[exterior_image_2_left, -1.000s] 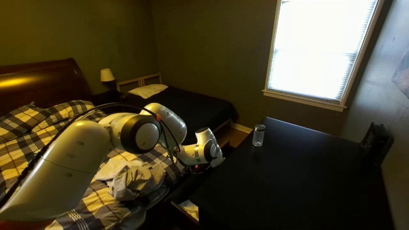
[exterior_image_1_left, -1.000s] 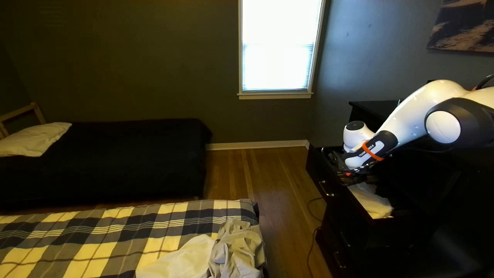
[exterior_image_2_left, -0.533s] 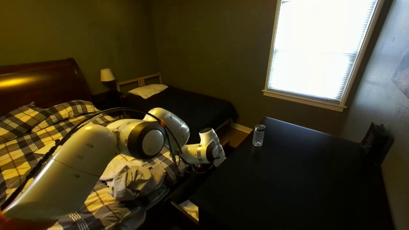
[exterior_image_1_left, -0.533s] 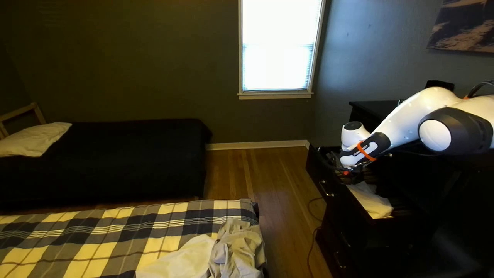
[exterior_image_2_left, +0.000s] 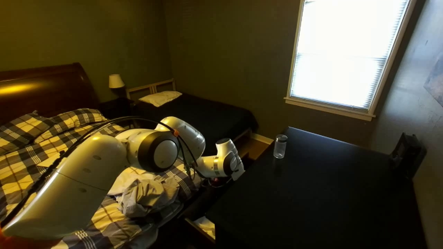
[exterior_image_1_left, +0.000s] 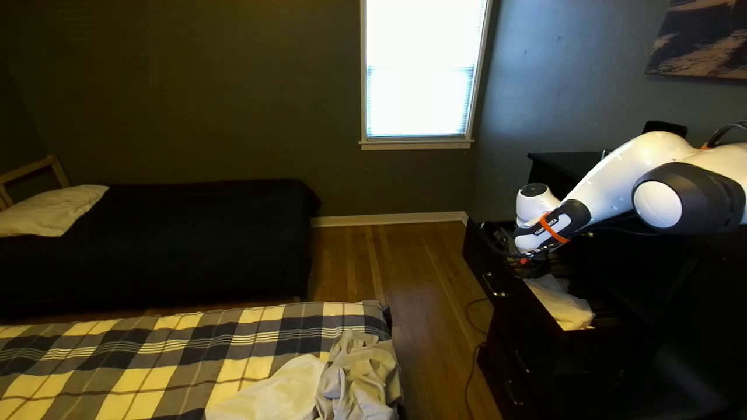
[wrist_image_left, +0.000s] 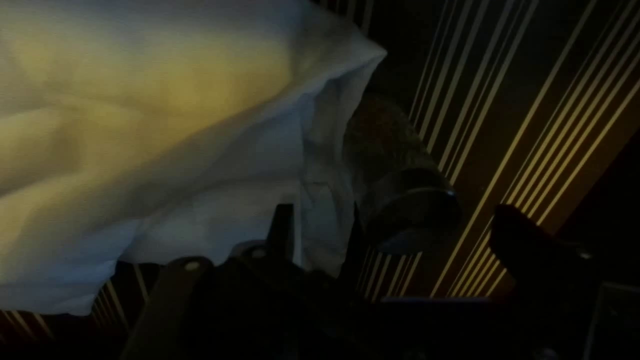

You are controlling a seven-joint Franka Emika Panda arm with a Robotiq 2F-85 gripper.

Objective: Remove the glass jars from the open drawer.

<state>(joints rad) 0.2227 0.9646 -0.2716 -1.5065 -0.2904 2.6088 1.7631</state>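
The hand (wrist_image_left: pixel 393 210), spread, seems set to grasp the dim jar (wrist_image_left: pixel 402 170) beside the pale cloth (wrist_image_left: pixel 185 130) in the drawer (exterior_image_1_left: pixel 478 255) — next it should straddle it, then close.

A bright window (exterior_image_1_left: pixel 425 70) breaks the dark wall (exterior_image_1_left: pixel 204 111) above wooden floor (exterior_image_1_left: pixel 362 262).

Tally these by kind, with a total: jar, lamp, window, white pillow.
Jars: 2 (upright jar on the dresser top, dim jar in the drawer)
Lamp: 1
Window: 1
White pillow: 1
Total: 5
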